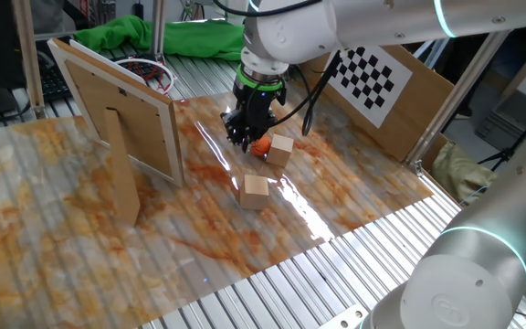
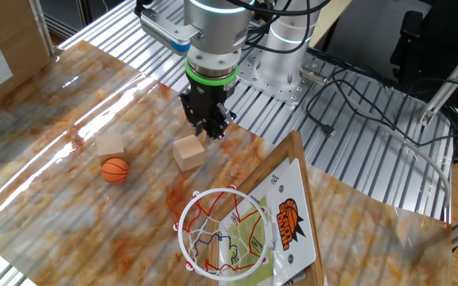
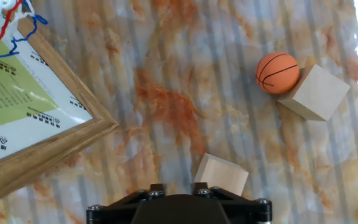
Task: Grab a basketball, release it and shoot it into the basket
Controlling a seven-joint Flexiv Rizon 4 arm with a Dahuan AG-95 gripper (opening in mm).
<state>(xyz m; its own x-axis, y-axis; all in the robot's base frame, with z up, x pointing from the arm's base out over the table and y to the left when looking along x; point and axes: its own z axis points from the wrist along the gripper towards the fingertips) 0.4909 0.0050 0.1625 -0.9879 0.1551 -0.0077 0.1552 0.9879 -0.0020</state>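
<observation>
Gripper (image 2: 206, 127) above the table (image 2: 70, 206), fingers drawn nearly together, nothing between them. Best reopened and centred over the basketball (image 2: 115, 170), clear of the adjoining cube (image 2: 110, 145).

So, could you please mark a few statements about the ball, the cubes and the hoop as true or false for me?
1. The basketball lies on the table, outside the gripper. True.
2. The basketball is in the basket's net. False: the basket holds nothing; the ball lies beside a wooden cube.
3. Three wooden cubes are on the table. False: there are two, the other cube nearer the gripper.
4. The basket is fixed to an upright wood-framed panel. True.
</observation>
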